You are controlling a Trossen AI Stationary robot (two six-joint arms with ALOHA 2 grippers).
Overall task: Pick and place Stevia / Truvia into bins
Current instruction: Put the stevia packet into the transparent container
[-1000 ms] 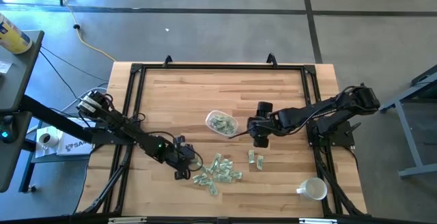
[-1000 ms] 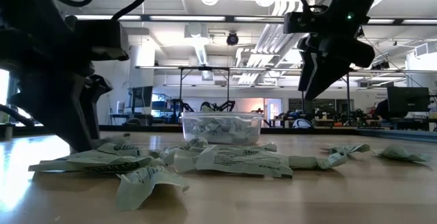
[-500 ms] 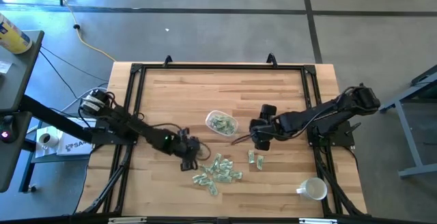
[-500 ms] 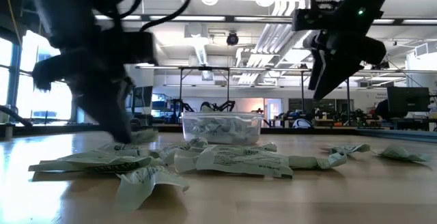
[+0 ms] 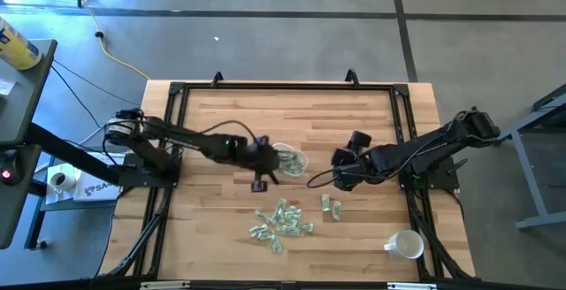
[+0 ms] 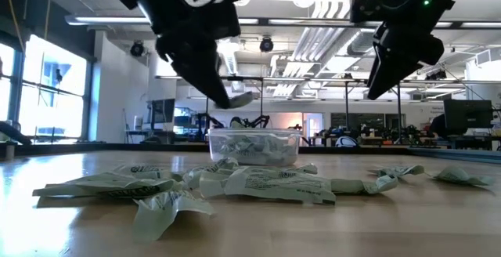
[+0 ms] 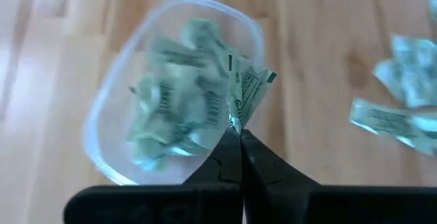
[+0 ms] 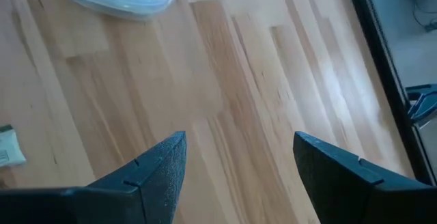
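Green and white paper, one Stevia sachet [image 7: 247, 91], is pinched by its corner in the left gripper [image 7: 235, 130], whose fingers are pressed together on it, and it is held just above the rim of the clear bowl [image 7: 102, 108], where other sachets already lie. If the sachet is let go too near the edge, it could be dropped onto the wooden table [image 5: 221, 113] instead. The right gripper [image 8: 235, 159] is kept wide apart and empty beside the bowl, so a bump between the arms could be caused.
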